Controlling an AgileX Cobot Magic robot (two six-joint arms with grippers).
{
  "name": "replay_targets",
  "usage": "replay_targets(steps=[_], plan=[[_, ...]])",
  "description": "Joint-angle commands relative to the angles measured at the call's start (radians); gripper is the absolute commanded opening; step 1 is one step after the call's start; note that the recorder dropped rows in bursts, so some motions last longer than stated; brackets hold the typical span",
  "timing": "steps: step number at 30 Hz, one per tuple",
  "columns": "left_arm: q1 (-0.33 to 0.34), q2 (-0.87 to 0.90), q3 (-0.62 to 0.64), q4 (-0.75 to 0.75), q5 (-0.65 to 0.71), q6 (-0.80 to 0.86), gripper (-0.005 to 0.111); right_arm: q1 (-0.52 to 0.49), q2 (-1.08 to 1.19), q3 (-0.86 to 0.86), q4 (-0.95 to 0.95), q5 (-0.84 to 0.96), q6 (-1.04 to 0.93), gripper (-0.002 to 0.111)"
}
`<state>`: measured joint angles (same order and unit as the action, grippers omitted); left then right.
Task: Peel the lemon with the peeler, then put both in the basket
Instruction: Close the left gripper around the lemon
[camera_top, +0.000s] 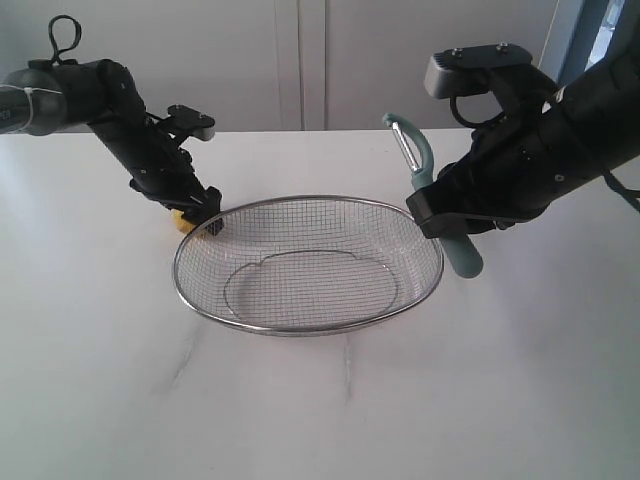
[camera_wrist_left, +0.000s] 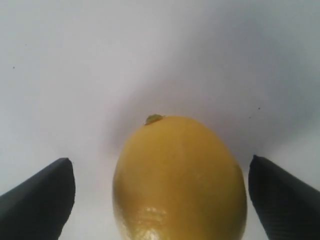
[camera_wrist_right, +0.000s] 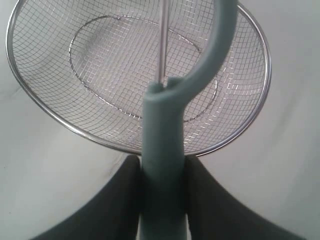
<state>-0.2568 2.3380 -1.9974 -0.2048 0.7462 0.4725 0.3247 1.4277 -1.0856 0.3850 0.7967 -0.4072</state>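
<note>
Sitting mid-table (camera_top: 320, 420), a wide wire-mesh basket (camera_top: 310, 332) holds nothing yet. At the basket's right rim in the exterior view, the right gripper (camera_top: 445, 228) is clamped on the handle of the teal peeler (camera_top: 421, 163), blade end pointing up. The left gripper (camera_wrist_left: 160, 200), jaws spread wide, straddles the lemon (camera_wrist_left: 180, 175) without touching it. The lemon rests on the table just outside the basket's left rim.

If the jaws close off-centre, the smooth round fruit could squirt free or roll against the basket.

The exterior view shows the lemon only as a yellow sliver behind the gripper. The left wrist view alone shows gaps on both sides. Only the right wrist view shows fingers pressed to the handle.
</note>
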Motion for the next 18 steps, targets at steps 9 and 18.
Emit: replay_targets(steps=[9,18], plan=[[-0.006,0.014,-0.005,-0.015,-0.001,-0.002,0.094,-0.006,-0.001,-0.007,0.006,-0.01,0.003,0.0],[-0.006,0.014,-0.005,-0.015,-0.016,-0.002,0.094,-0.006,-0.001,-0.007,0.006,-0.01,0.003,0.0]])
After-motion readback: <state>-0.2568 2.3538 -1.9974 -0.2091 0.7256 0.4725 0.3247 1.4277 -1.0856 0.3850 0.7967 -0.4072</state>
